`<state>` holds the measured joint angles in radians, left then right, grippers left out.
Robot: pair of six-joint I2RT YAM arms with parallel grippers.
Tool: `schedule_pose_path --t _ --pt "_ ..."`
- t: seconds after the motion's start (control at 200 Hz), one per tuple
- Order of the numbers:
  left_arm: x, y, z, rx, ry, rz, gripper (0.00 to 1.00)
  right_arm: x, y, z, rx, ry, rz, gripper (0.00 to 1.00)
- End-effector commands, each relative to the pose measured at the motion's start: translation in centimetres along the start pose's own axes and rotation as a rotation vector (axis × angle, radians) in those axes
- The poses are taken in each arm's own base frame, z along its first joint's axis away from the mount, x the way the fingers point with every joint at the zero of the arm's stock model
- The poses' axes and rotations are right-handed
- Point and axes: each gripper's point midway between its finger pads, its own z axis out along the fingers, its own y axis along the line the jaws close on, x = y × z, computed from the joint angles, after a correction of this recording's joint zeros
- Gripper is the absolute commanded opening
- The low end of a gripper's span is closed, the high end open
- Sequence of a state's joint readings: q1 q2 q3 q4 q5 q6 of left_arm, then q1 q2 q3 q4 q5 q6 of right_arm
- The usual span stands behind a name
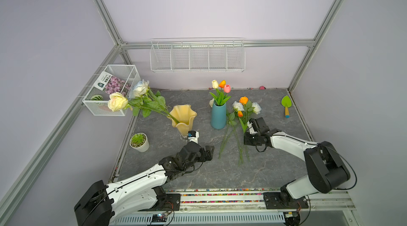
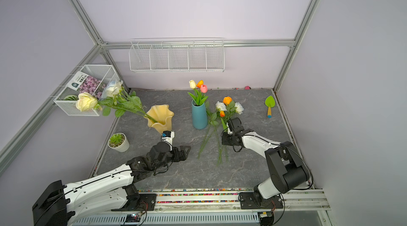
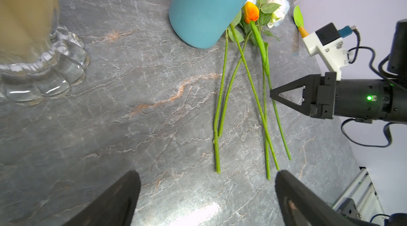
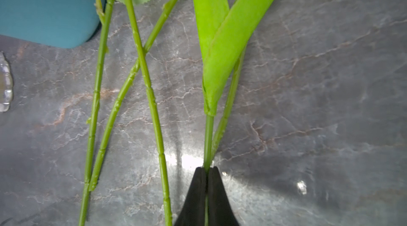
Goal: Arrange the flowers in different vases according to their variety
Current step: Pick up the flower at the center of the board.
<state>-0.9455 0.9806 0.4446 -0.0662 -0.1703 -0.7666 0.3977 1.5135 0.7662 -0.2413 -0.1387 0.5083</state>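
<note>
Pinched tight, my right gripper [image 4: 206,169] grips the orange tulip [image 3: 251,12] by its stem among the loose roses [image 1: 238,106]; my left gripper [image 3: 206,173] gapes wide, empty, near the amber vase [image 1: 182,117].

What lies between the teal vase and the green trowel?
Loose roses and an orange tulip, its stem pinched by the right gripper; both top views show them.

Loose stems [image 4: 96,95] just beside teal vase [image 1: 218,115]

Two roses [image 1: 117,101] in amber vase [image 1: 184,117]; three tulips [image 1: 222,84] in teal vase [image 1: 218,117]; loose flowers [image 1: 243,100] flat beside it.
</note>
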Motion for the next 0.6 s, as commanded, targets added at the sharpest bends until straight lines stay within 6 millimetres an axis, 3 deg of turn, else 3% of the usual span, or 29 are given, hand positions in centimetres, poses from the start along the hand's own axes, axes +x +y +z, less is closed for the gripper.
schedule_pose_path --t 0.0,0.16,0.44,0.595 --pt "0.4 0.7 -0.2 -0.021 0.001 0.000 1.00 -1.5 1.3 -2.2 -0.066 -0.094 -0.013 0.00" --pt "0.3 0.6 -0.2 -0.012 -0.012 0.003 1.00 -3.5 3.7 -7.1 -0.181 -0.269 -0.048 0.00" --pt "-0.1 0.5 -0.2 -0.002 -0.033 -0.002 1.00 -9.2 13.7 -19.9 -0.500 -0.750 -0.262 0.00" --pt "0.0 0.7 -0.3 -0.005 -0.037 -0.008 1.00 -11.6 18.8 -24.6 -0.585 -0.975 -0.378 0.00"
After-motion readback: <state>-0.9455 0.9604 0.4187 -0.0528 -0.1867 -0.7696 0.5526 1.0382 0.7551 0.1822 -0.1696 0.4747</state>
